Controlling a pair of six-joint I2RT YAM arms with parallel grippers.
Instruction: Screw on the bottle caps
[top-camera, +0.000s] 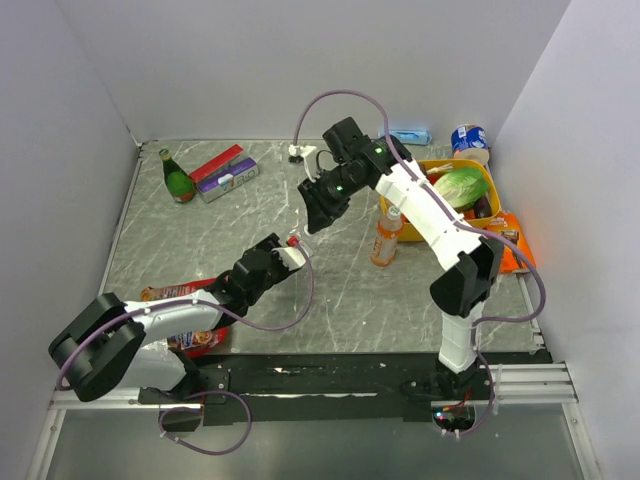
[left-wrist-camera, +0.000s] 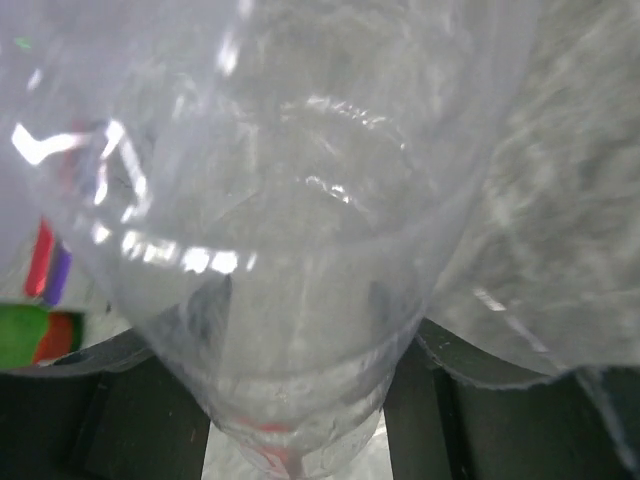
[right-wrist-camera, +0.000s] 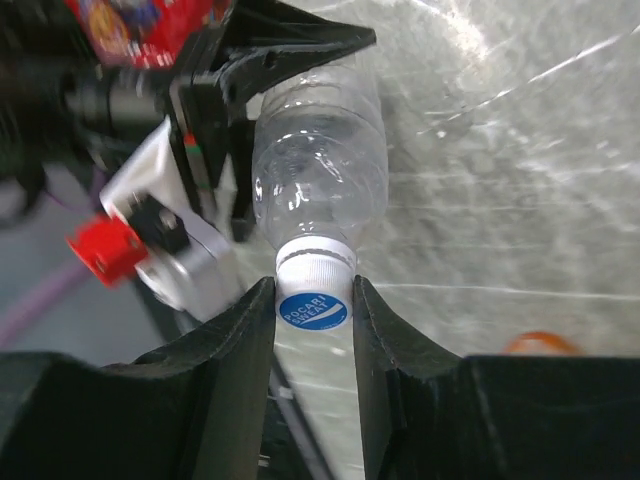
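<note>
The right gripper (right-wrist-camera: 312, 290) has its two black fingers (right-wrist-camera: 235, 350) pressed on the sides of a small cap (right-wrist-camera: 313, 310), one on each side, so it is pinching the cap. The cap has a blue top with white letters and a white side. It sits on the neck of a clear bottle (right-wrist-camera: 320, 180) with nothing inside that can be seen. The clear bottle is held roughly upright, at a tilt, in the air, up off the table (top-camera: 200, 250), and points its cap end at the right gripper. The left gripper (left-wrist-camera: 300, 410) holds the other end, with its dark fingers (left-wrist-camera: 130, 410) closed around the bottle's body. In the left wrist view the see-through plastic fills nearly the whole picture. The two grippers meet over the middle of the table. Off to the right an orange bottle (top-camera: 385, 240) stands up just beside a yellow basket (top-camera: 487, 180) with something green in it. A dark green bottle (top-camera: 178, 178) stands far away in the back left corner. A red snack bag (top-camera: 175, 292) lies under the left arm.
</note>
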